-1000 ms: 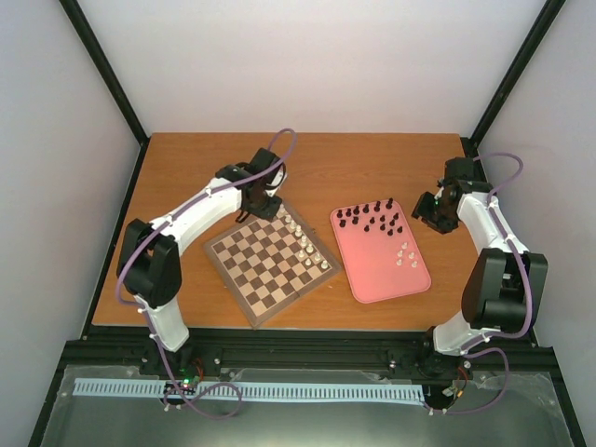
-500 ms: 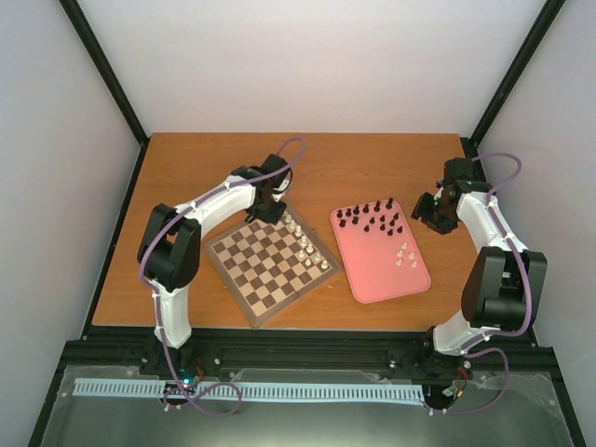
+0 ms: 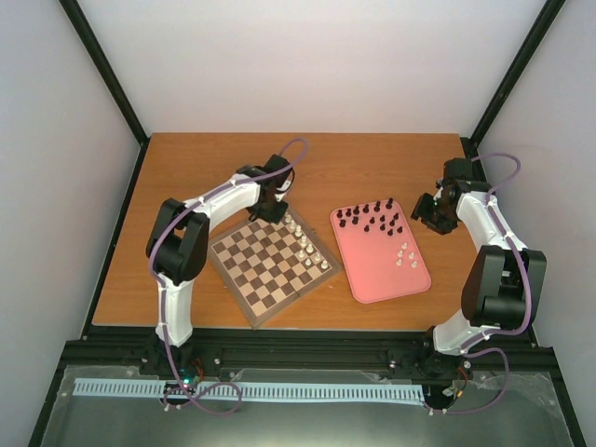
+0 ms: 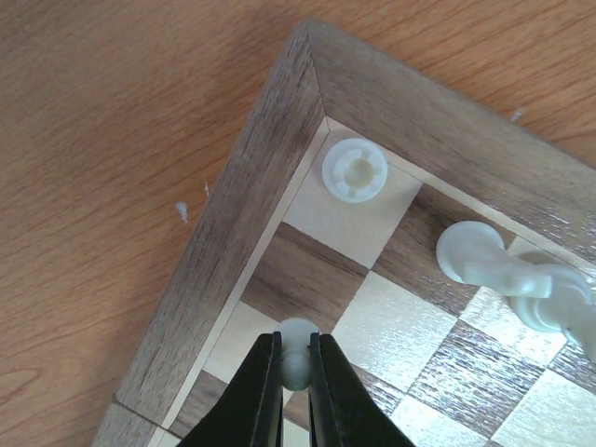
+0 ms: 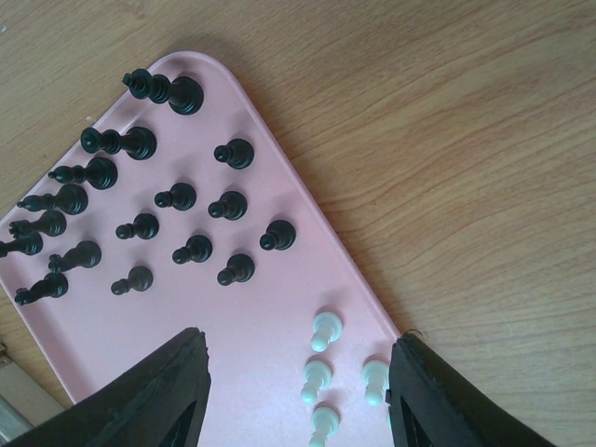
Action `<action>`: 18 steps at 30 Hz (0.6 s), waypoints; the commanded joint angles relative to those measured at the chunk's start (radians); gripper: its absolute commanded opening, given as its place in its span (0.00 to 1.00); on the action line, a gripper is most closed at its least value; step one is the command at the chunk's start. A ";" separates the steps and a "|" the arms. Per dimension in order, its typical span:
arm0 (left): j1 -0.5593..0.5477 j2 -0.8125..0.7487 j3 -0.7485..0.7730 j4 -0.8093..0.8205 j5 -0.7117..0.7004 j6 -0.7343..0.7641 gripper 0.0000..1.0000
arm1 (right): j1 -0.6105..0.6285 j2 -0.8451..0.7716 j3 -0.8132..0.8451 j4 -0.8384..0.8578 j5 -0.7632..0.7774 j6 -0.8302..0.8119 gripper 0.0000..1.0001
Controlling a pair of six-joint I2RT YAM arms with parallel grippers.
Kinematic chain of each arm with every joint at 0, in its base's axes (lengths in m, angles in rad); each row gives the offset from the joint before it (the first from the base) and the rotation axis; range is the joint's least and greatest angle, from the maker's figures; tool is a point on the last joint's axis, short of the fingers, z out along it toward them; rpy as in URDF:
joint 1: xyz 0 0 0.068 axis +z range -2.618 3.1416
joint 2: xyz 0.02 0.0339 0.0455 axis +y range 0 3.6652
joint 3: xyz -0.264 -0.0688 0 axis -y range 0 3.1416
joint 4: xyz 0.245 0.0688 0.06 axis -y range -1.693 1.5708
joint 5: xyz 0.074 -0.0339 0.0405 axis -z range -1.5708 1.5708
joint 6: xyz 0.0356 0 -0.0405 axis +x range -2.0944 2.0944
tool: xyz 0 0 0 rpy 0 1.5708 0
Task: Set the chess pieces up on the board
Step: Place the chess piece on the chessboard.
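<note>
The board [image 3: 253, 309] lies turned at an angle left of centre, with several white chess pieces [image 3: 307, 244] lined along its right side. My left gripper [image 3: 271, 209] hangs over the board's far corner. In the left wrist view that gripper [image 4: 297, 346] is shut on a white pawn [image 4: 298, 328] over the squares beside the brown border [image 4: 233, 251]. A white rook [image 4: 355, 170] stands on the corner square, with more white pieces [image 4: 475, 253] to its right. My right gripper [image 3: 430, 212] [image 5: 300, 346] is open above the table just right of the tray.
A pink tray [image 3: 382, 270] [image 5: 251, 317] lies right of the board. It carries several black pieces [image 3: 372, 216] [image 5: 177, 196] at its far end and a few white pawns [image 3: 404, 254] near its right edge. Black frame posts stand at the table's corners.
My left arm's elbow has swung right and inward, and its gripper has shifted slightly toward the board's far corner, still shut on the pawn. The right arm has not moved.
</note>
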 commanded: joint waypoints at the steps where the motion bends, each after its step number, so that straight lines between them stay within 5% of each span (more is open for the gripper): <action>1: 0.015 0.018 0.047 0.018 -0.005 -0.009 0.01 | -0.007 0.010 0.007 -0.003 -0.007 -0.009 0.54; 18: 0.021 0.063 0.068 0.036 -0.003 -0.012 0.01 | -0.008 0.014 0.002 -0.005 -0.008 -0.013 0.54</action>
